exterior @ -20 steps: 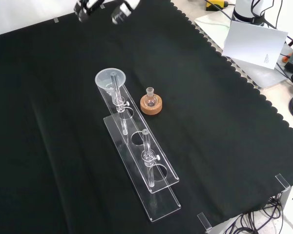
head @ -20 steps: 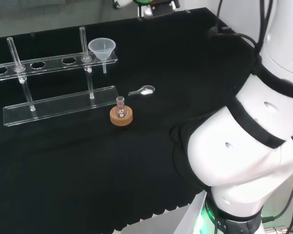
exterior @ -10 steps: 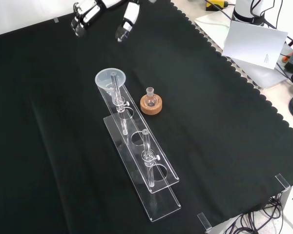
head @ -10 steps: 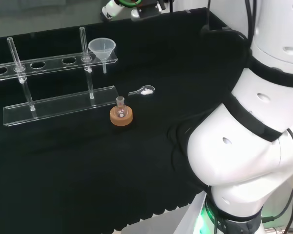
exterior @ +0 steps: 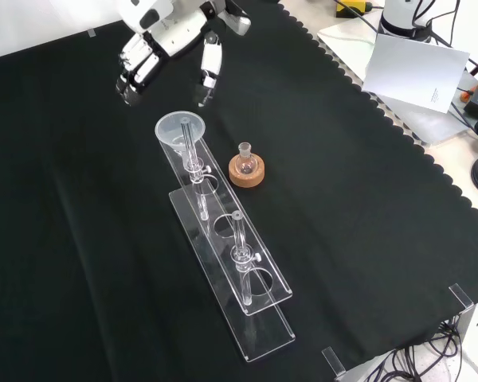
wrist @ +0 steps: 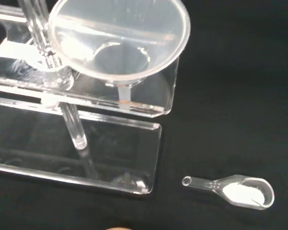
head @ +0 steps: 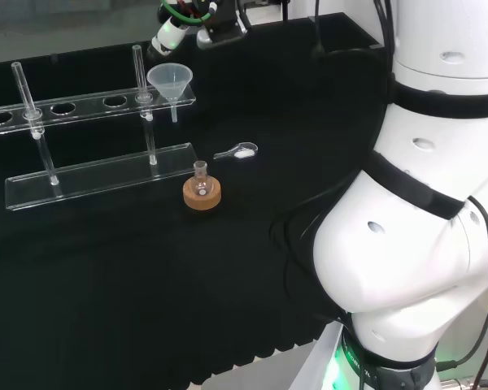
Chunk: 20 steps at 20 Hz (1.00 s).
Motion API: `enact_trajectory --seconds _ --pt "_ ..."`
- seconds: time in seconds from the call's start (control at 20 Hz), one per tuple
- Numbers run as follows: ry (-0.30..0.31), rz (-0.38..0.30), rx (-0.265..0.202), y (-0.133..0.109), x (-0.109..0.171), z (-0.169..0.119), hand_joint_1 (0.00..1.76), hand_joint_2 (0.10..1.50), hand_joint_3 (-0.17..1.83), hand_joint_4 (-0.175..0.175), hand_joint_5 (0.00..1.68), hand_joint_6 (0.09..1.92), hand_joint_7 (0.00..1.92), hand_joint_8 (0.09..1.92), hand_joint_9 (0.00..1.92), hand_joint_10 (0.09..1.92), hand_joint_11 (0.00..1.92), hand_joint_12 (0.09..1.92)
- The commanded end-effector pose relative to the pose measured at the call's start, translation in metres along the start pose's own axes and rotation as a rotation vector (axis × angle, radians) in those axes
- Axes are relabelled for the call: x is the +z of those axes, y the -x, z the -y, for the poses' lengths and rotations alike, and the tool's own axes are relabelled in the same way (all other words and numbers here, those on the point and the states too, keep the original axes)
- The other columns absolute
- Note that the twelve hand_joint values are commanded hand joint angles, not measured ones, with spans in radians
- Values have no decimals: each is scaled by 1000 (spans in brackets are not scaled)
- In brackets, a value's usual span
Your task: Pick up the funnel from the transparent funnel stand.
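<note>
The robot hand point(exterior: 169, 38), fingers spread and empty, hovers just beyond the funnel point(exterior: 180, 130), which sits untouched in the end hole of the transparent funnel stand point(exterior: 240, 282) on the black worktop point(exterior: 366, 199). This looks like the approach; next it must descend and close around the funnel's rim.
</note>
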<state>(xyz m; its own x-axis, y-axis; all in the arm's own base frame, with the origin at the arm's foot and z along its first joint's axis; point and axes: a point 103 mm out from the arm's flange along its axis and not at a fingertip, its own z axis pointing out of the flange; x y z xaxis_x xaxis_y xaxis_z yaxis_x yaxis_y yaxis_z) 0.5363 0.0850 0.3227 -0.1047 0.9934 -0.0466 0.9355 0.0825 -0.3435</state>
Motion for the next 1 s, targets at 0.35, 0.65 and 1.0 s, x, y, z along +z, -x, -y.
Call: enact_trajectory --seconds 0.35,0.65,1.0 --pt "-145 20 -22 -7 20 -5 626 726 265 16 103 87 0 342 96 886 381 1480" --pt "-163 62 -29 -11 23 -6 660 685 302 29 78 87 0 245 62 913 398 1481" --pt "-173 78 -41 -15 29 -5 695 643 345 38 62 87 0 246 69 928 399 1481"
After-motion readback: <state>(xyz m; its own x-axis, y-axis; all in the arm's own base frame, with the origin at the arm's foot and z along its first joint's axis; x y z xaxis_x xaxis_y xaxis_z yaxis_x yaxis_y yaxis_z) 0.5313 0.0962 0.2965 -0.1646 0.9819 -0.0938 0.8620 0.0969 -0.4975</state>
